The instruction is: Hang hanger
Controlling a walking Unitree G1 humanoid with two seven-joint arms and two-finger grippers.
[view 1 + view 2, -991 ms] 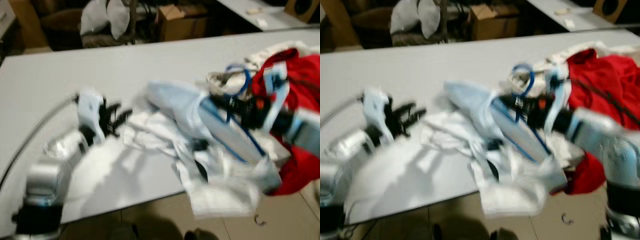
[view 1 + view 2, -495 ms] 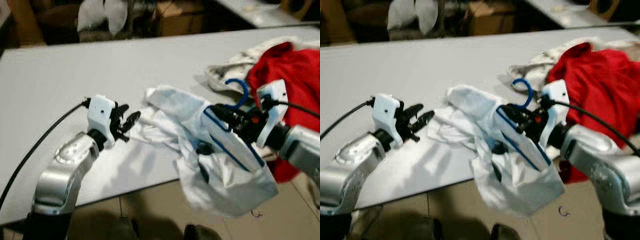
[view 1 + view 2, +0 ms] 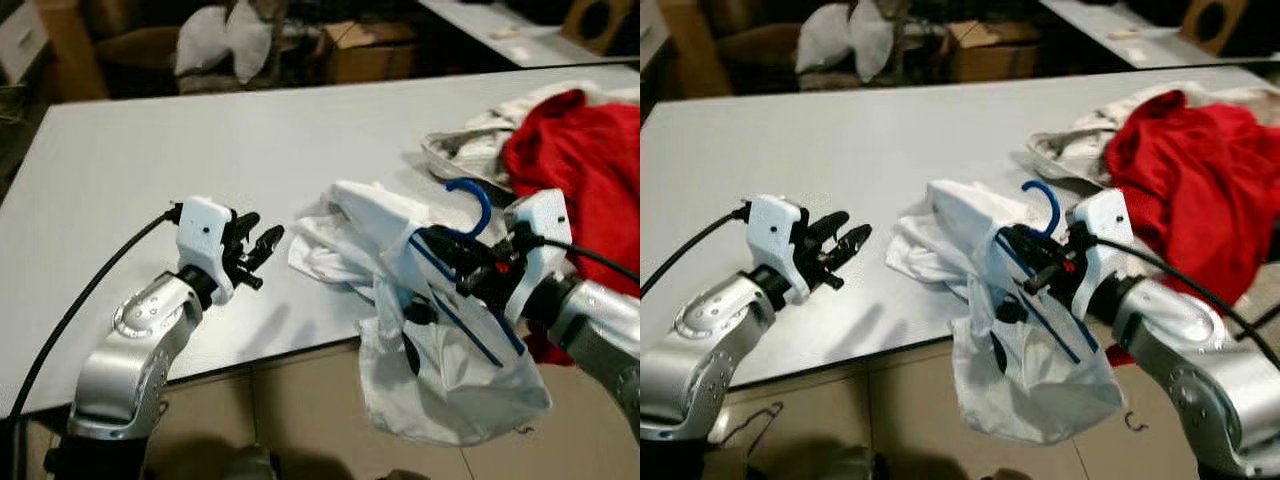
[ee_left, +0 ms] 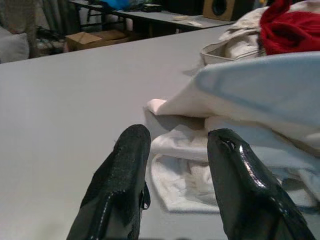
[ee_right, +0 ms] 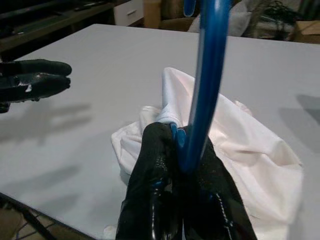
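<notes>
A blue hanger [image 3: 483, 203] carries a white shirt [image 3: 445, 385]. My right gripper [image 3: 462, 262] is shut on the hanger's neck just below the hook, as the right wrist view shows [image 5: 182, 150]. The shirt drapes from the grey table [image 3: 200, 130] over its front edge, and its lower part hangs above the floor. My left gripper [image 3: 264, 249] hovers open over the table just left of the shirt's crumpled edge [image 4: 185, 170], with nothing between its fingers [image 4: 125, 165].
A red garment [image 3: 590, 150] and a beige one [image 3: 470, 150] lie heaped on the table's right end. Behind the table stand a cardboard box [image 3: 370, 50] and a chair with white bags [image 3: 225, 40]. A black cable [image 3: 70, 320] trails from my left arm.
The camera has shifted and steadied. My right gripper has drawn the hanger and shirt nearer the front edge, so more of the shirt hangs off the table. The left gripper has moved along beside it.
</notes>
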